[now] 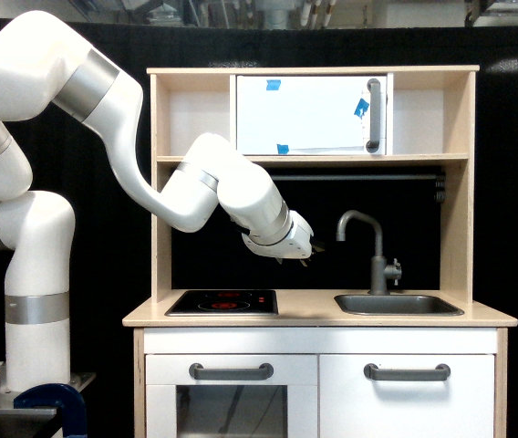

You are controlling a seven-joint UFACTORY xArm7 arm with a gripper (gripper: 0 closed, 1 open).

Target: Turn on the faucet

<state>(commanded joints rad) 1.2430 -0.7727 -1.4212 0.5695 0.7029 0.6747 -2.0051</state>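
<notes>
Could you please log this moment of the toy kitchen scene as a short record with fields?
setting: wooden toy kitchen
faucet: upright at the back of the sink, untouched
lever knob: on the faucet's base, towards the exterior view's right
end effector: in the air above the counter, between hob and faucet, apart from both
end effector state: open
upper cabinet door: closed, blue tape on it
</notes>
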